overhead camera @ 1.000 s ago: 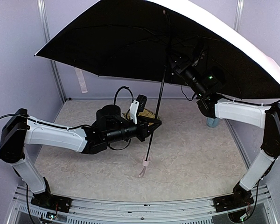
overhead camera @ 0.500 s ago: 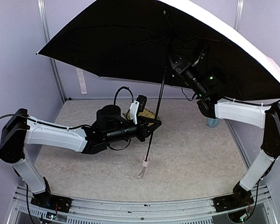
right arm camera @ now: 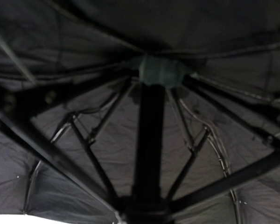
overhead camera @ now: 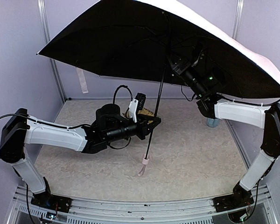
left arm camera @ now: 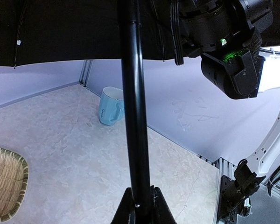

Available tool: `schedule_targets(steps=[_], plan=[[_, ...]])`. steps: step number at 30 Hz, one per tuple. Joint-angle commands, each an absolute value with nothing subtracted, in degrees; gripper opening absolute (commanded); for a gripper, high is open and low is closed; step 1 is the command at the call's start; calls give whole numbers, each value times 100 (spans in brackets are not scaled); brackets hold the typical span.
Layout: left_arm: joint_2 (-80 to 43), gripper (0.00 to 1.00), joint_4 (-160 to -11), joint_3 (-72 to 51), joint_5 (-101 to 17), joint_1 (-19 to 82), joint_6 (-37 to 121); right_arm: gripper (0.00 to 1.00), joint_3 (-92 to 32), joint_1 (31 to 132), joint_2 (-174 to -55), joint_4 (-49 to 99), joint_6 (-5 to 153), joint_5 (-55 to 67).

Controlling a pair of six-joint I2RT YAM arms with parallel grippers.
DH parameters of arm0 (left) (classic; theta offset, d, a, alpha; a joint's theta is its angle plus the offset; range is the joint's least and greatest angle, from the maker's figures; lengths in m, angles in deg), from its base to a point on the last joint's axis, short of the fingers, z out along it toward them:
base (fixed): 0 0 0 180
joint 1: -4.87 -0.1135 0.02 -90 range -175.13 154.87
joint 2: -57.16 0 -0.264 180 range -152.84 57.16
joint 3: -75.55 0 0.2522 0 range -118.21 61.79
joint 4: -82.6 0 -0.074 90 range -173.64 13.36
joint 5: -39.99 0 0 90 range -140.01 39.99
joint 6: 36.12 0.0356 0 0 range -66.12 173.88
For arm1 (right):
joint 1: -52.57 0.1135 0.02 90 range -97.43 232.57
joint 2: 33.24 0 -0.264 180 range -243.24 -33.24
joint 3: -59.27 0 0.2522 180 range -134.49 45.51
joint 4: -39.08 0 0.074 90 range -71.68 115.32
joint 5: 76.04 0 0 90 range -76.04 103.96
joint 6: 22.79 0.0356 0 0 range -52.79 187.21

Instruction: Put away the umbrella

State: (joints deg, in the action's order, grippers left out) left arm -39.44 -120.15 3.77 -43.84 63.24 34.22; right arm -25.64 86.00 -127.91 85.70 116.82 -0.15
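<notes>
The umbrella (overhead camera: 130, 42) is open, its black underside facing down, pale pink fabric showing along the top right edge. Its thin black shaft (overhead camera: 156, 105) slants down to the pale pink handle (overhead camera: 145, 162), which hangs just above the floor. My left gripper (overhead camera: 151, 123) is shut on the lower shaft; the left wrist view shows the shaft (left arm camera: 134, 116) pinched between the jaws of the gripper (left arm camera: 141, 205). My right gripper (overhead camera: 173, 64) is up under the canopy at the top of the shaft. In the right wrist view the shaft (right arm camera: 149, 140) rises from the gripper (right arm camera: 147, 217) to the hub (right arm camera: 161, 71) amid the ribs.
A woven bamboo tray (overhead camera: 147, 113) lies on the floor behind the left gripper, also in the left wrist view (left arm camera: 7, 186). A pale blue mug (overhead camera: 213, 122) stands by the right wall, seen too in the left wrist view (left arm camera: 111, 106). Walls enclose the back and sides.
The umbrella has hardly moved: the handle is about as high off the floor as before and the canopy is almost where it was. Both arms stay almost where they were.
</notes>
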Motion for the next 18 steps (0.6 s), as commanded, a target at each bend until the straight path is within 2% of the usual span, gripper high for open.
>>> schedule_targets(steps=[1,6,8,10,13,18], plan=[[-3876,0,-12363,242,-4283,6411,3813,0,-2566,8516,-12777,8647,11598,163],[-3785,0,-12258,155,-4529,6292,3866,2,-2544,8570,-12643,7642,10865,148],[-3713,0,-12266,150,-4635,6255,3899,7,-2518,8642,-12558,7076,10306,379],[-3651,0,-12255,129,-4853,6302,4016,22,-2489,8738,-12459,6515,9857,847],[-3658,0,-12141,18,-5328,6467,4290,34,-2305,8937,-12273,6432,9207,1678],[-3795,0,-11974,-128,-5850,6588,4272,37,-2355,9433,-12158,6572,8014,3273]])
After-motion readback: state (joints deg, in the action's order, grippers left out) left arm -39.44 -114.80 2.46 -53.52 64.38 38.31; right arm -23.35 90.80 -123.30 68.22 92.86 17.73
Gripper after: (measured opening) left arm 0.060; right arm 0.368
